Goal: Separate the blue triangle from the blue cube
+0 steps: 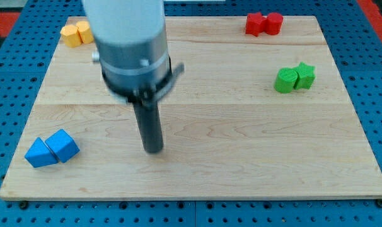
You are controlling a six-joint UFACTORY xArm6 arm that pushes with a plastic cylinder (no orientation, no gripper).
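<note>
Two blue blocks lie touching at the view's bottom left of the wooden board (241,145). The left one (40,153) looks like the blue triangle and the right one (63,145) like the blue cube, though their shapes are hard to tell apart. My tip (154,149) is on the board to the right of the pair, well apart from them, at about the same height in the view.
Two yellow blocks (77,33) sit touching at the top left. Two red blocks (264,23) sit touching at the top right. Two green blocks (294,77) sit touching at the right. Blue pegboard surrounds the board.
</note>
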